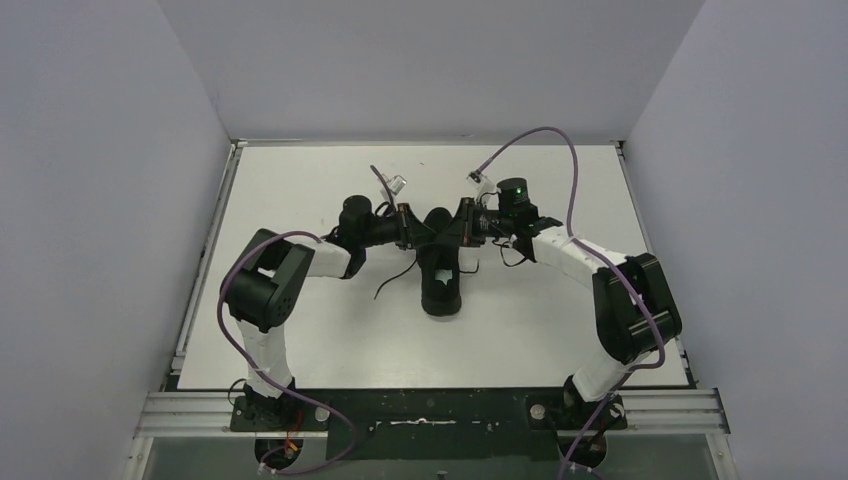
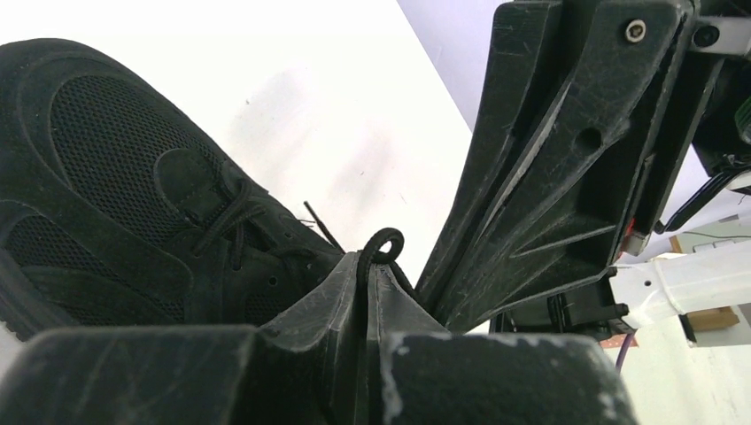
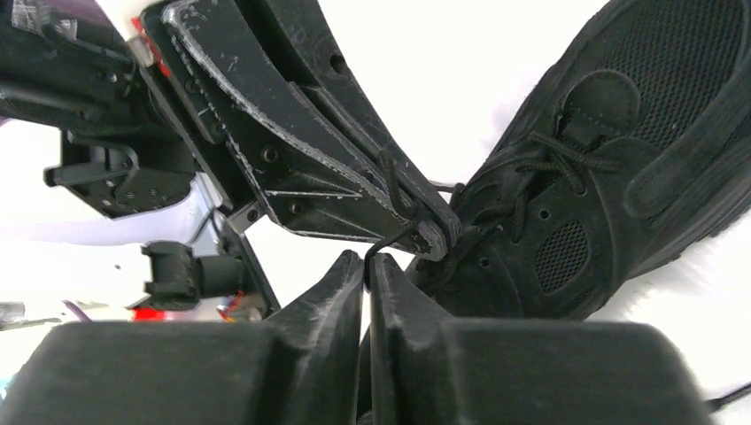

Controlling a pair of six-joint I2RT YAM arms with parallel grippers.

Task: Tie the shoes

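White worktop [image 1: 300,330], grey walls around it. One black mesh sneaker [image 1: 440,285] sits in the middle, between both arms. The left fingers [image 2: 332,297] squeeze a thin black lace [image 2: 383,241] loop; the right fingers [image 3: 336,288] pinch lace too, beside them

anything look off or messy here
Nothing spilled or damaged. The sneaker stands upright, untied; a loose lace end trails on the table left of it in the top view. The left gripper pinches a lace loop, the right gripper a lace strand.
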